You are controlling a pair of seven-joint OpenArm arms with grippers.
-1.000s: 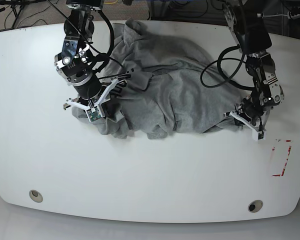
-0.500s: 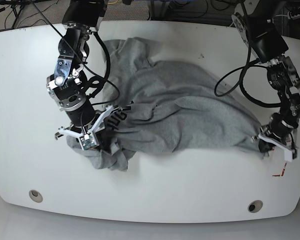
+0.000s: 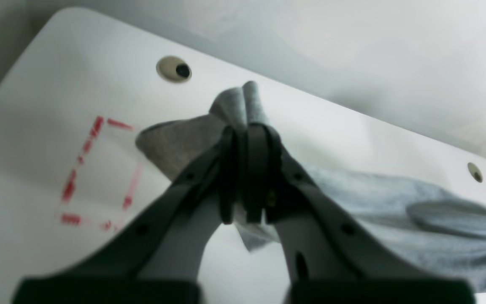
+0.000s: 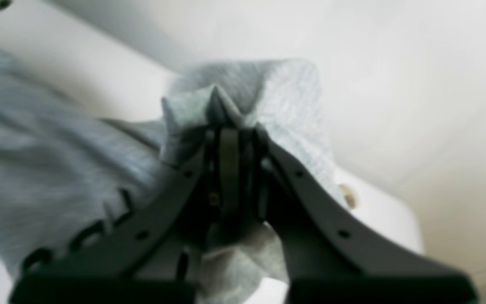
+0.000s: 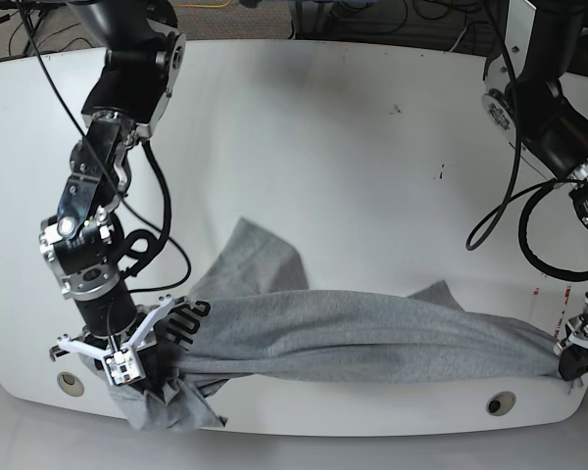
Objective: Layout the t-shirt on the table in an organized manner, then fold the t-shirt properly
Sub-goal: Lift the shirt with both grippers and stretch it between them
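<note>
The grey t-shirt [image 5: 372,338] is stretched in a long band along the near edge of the white table [image 5: 323,147], black lettering showing near its left end. My right gripper [image 5: 127,377] is shut on a bunch of t-shirt [image 4: 234,105] fabric at the near left, and cloth hangs past the table edge below it. Near the table's right corner my left gripper [image 5: 571,364] is shut on the other end of the t-shirt [image 3: 243,101]. In both wrist views, cloth pokes out between closed fingers.
A red dashed mark [image 3: 95,173] lies just beside the left gripper, and one grommet hole [image 5: 500,402] sits in front of the stretched cloth at the right, another [image 5: 70,382] at the left beside the right gripper. Cables hang from both arms over the table.
Both grippers have pulled the t-shirt toward the near edge and apart. The heap that covered the table's middle is now drawn out into a taut band between them.
</note>
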